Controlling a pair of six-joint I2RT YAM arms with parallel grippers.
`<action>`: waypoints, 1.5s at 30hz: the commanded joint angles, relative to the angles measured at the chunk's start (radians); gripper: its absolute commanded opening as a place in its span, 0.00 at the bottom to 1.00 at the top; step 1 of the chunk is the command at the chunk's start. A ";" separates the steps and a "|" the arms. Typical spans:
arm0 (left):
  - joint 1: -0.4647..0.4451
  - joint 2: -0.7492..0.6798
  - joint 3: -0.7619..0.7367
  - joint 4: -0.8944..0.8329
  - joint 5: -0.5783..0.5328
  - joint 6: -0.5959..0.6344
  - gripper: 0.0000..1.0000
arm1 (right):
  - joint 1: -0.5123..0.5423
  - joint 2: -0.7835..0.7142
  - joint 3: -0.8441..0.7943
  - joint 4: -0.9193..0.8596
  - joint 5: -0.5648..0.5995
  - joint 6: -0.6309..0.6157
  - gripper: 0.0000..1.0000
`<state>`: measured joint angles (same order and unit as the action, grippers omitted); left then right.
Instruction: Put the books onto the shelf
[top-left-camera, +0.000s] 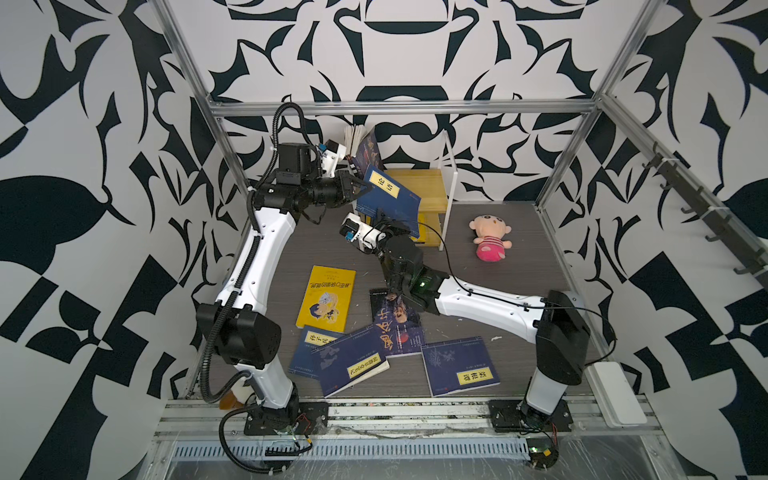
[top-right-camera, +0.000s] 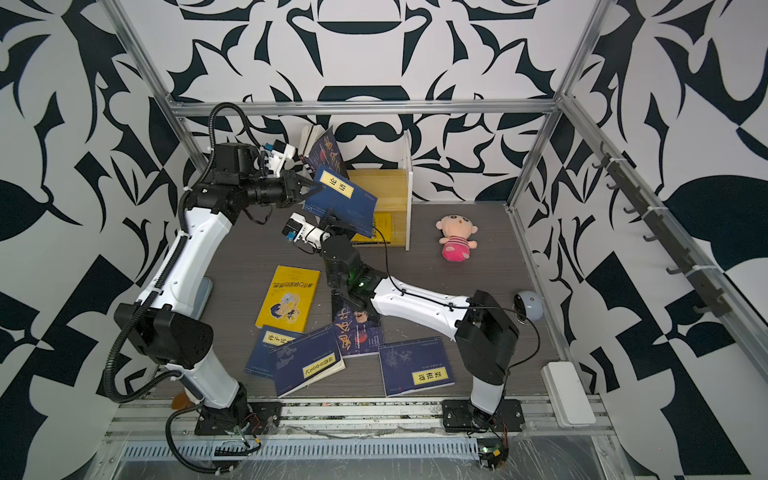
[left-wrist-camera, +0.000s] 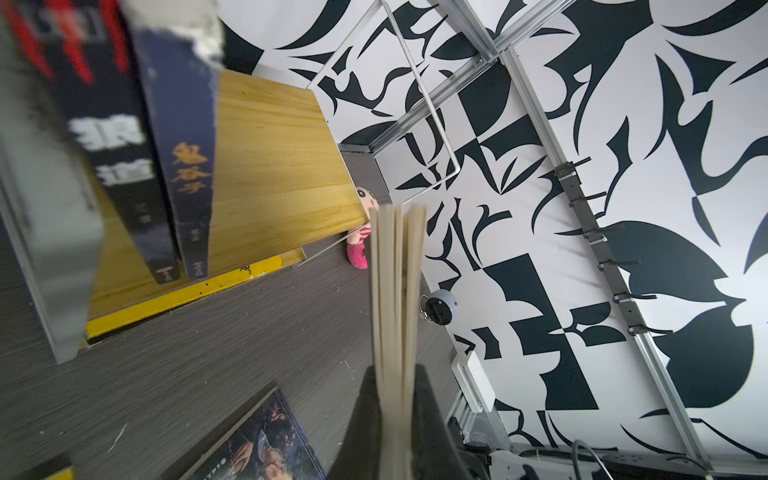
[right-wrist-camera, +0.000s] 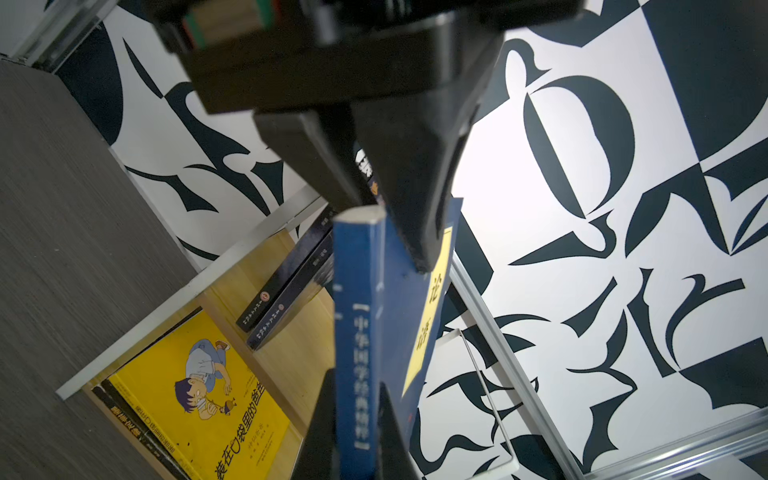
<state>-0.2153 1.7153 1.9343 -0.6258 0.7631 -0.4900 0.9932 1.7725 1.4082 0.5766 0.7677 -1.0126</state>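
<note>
on shelf – dark books; left end effector, right end effector clamp navy book

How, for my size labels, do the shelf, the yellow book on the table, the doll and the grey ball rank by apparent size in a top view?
1. shelf, even though it is partly hidden by the held book
2. yellow book
3. doll
4. ball

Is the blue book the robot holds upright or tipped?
Tipped: in both top views the yellow-labelled navy blue paperback slants, pinched by the left gripper and right gripper.
</note>
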 joint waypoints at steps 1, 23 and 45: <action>0.008 -0.064 -0.005 -0.010 0.030 0.029 0.28 | -0.023 -0.061 0.012 0.052 0.006 0.078 0.00; 0.333 -0.324 -0.438 -0.074 -0.097 0.230 1.00 | -0.298 -0.038 0.106 0.171 -0.288 0.893 0.00; 0.463 -0.349 -0.572 0.052 -0.051 0.116 1.00 | -0.294 0.339 0.428 0.179 -0.227 1.044 0.07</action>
<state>0.2428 1.3792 1.3678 -0.5945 0.6861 -0.3576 0.6876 2.1429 1.7832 0.7197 0.5426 0.0059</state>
